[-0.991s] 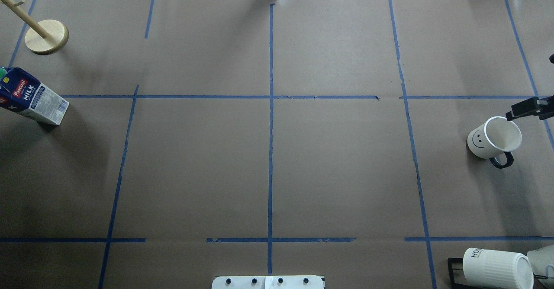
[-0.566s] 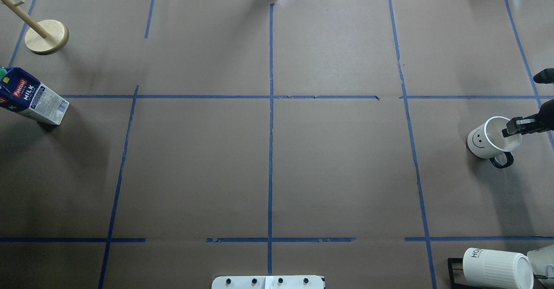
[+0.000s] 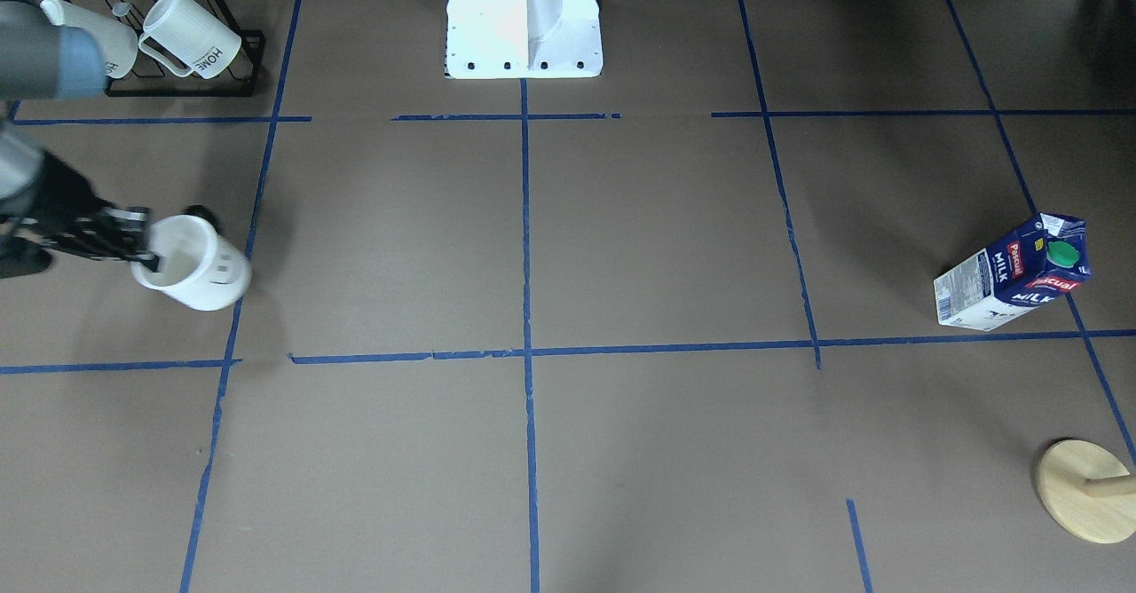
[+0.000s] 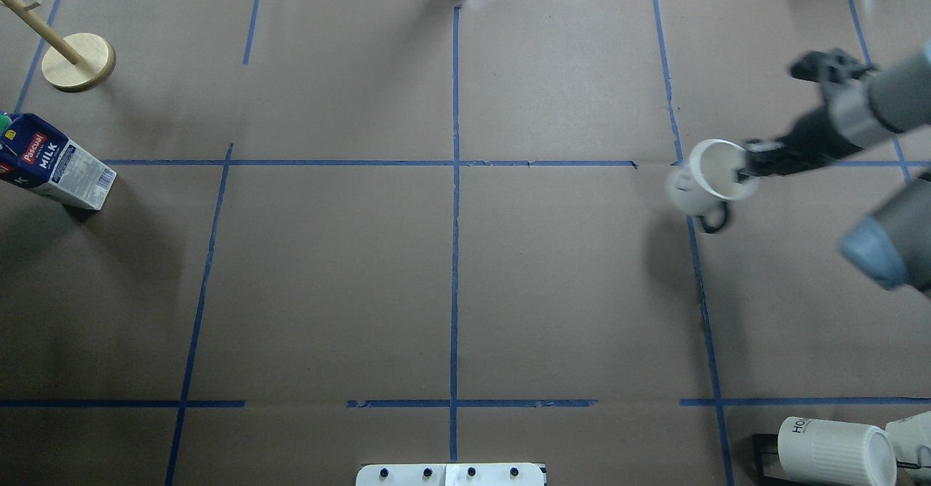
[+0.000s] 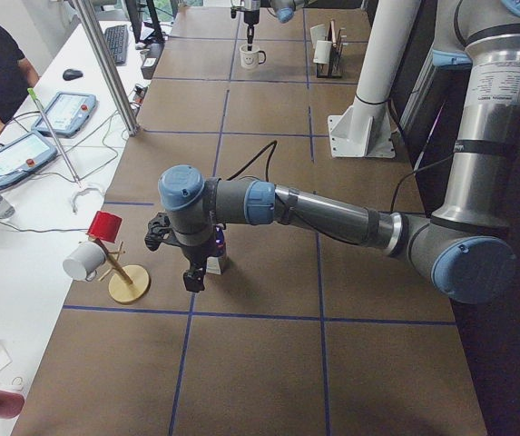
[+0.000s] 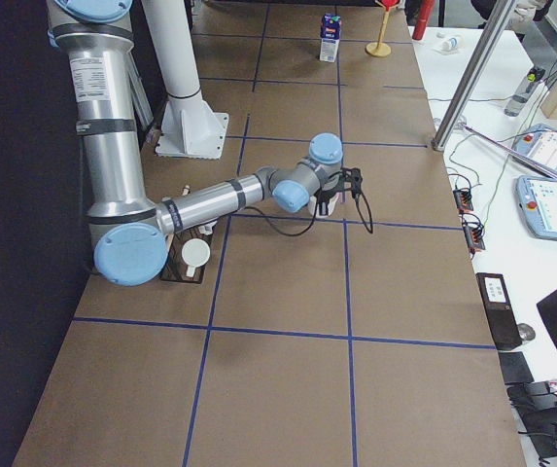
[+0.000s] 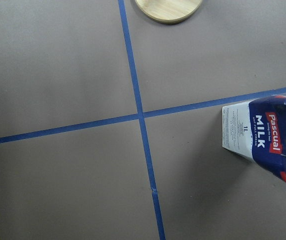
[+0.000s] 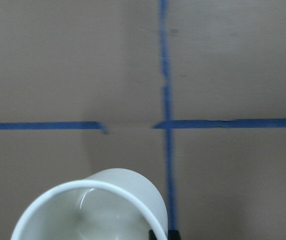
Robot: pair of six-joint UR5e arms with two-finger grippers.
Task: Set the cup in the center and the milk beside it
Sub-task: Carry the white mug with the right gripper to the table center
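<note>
The cup [image 4: 707, 180], white with a black handle, hangs tilted from my right gripper [image 4: 743, 172], which is shut on its rim, over the right-hand blue tape line. The cup also shows in the front view [image 3: 197, 266] and in the right wrist view [image 8: 90, 212]. The milk [image 4: 57, 167] stands at the far left edge, and shows in the front view [image 3: 1012, 275] and the left wrist view [image 7: 262, 135]. The center [image 4: 455, 163] is bare. My left gripper [image 5: 192, 276] hangs beside the milk; it is open.
Ribbed "HOME" mugs [image 4: 836, 449] sit on a black rack at the near right corner. A wooden mug tree base [image 4: 78, 62] stands at the far left. The white robot base plate [image 4: 451, 473] is at the near middle edge.
My right gripper has closed on the cup's rim, lifted it and carried it left from the far right edge to the right tape line. The milk has not moved.
</note>
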